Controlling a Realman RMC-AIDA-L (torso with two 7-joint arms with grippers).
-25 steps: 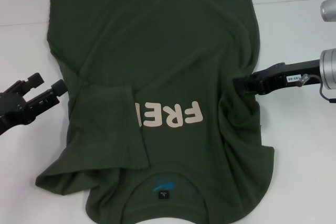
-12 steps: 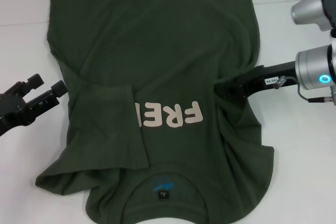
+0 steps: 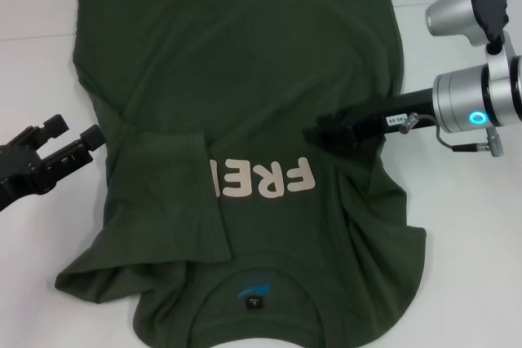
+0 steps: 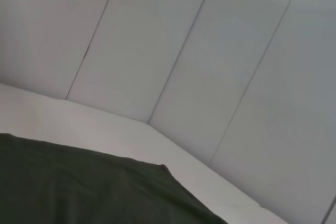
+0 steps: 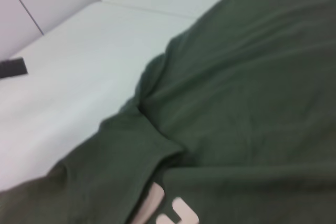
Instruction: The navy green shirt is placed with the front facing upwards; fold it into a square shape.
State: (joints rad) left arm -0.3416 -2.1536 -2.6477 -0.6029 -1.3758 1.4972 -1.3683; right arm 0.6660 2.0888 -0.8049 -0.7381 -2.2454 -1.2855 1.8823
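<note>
Right gripper (image 3: 326, 129) is sliding further in from 3 o'clock, opening its fingers over that side of the navy green shirt (image 3: 245, 79) (spread mid-table); left gripper (image 3: 73, 140) is idling spread at 9 o'clock; probably soft, light, floppy, so I'd be grabbing hems.

shirts: 1 — navy green shirt (image 3: 245, 95) | grippers: 2 — left gripper (image 3: 69, 146), right gripper (image 3: 320, 129)

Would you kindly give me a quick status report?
Right gripper over shirt's right side. Left gripper open, beside shirt. Navy green shirt left side folded in. Nothing obstructing.
</note>
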